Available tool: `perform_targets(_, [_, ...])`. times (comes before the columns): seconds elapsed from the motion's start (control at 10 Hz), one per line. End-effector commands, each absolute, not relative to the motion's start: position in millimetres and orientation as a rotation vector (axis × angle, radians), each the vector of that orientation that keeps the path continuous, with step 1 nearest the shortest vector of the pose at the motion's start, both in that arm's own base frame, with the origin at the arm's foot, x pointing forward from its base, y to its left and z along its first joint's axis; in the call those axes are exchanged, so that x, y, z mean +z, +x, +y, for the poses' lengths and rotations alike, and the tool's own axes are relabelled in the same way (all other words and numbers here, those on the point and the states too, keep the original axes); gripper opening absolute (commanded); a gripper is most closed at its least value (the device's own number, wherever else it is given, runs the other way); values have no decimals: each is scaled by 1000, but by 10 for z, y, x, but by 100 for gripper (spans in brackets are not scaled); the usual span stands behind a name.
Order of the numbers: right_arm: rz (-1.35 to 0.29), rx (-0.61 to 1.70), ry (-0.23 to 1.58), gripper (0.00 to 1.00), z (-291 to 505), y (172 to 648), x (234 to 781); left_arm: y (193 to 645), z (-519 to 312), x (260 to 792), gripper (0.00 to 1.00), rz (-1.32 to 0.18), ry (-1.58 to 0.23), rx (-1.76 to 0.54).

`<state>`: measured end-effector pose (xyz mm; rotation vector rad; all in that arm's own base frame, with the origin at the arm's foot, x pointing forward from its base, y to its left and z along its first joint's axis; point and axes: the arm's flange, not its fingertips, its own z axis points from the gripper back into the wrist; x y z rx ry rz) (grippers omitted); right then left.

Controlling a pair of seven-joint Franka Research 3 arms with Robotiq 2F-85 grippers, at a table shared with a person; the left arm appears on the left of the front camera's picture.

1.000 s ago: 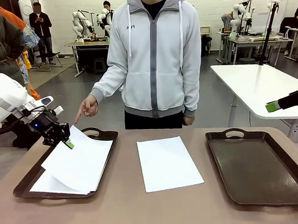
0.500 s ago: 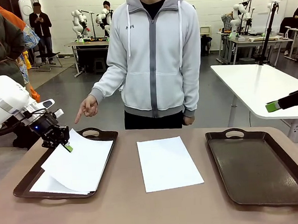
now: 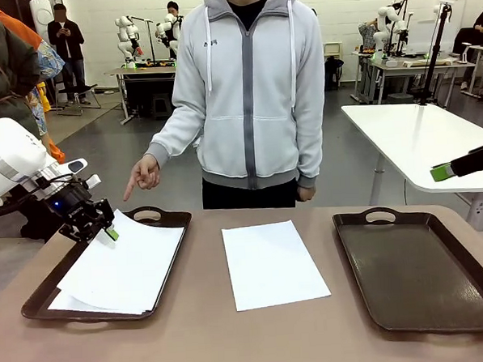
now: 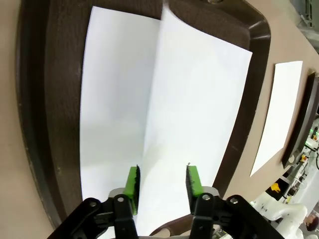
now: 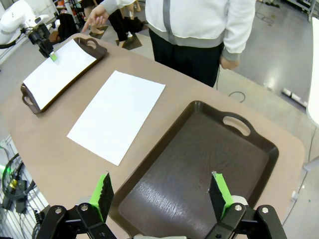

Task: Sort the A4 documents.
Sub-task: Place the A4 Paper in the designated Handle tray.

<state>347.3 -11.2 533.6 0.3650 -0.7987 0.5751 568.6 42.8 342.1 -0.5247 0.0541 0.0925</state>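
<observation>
Left tray (image 3: pixel 37 301), lower left of the front view: 2 A4 documents lie in it. The top sheet (image 3: pixel 124 264) lies skewed over the lower sheet (image 3: pixel 66 304), of which a strip shows at the near left corner.

Left gripper (image 3: pixel 106 231) sits low at the far left corner of the top sheet. In the left wrist view its green pads (image 4: pixel 132 183) stand apart with the sheet's edge running between them. Jaws parted, nothing clamped.

Middle sheet (image 3: pixel 272 262) lies flat on the bare table (image 3: pixel 234 343), centre of frame, between the 2 trays and well apart from both grippers.

Right tray (image 3: pixel 416 273), lower right, holds nothing. Right gripper (image 5: pixel 162 191) hovers high above it, spread wide, empty.

Person's hand (image 3: pixel 144 174), upper left of centre, points a finger down toward the left tray.

Judgement: 2 sheets placed, 1 left on the table. Which tray it belongs in cannot be told from blank paper.
</observation>
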Motion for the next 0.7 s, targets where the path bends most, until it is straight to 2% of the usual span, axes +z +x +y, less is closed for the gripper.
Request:
perform_targets(0.0, [-798, 576, 374, 100, -105, 3487, 5319, 5656, 469, 3514, 69, 51, -465, 119])
perform_targets(0.3, [-798, 576, 374, 100, -105, 3487, 5319, 5608, 548, 3643, 100, 30, -427, 133])
perform_targets(0.6, [-798, 576, 374, 100, -105, 3487, 5319, 5577, 555, 3636, 100, 33, -430, 151])
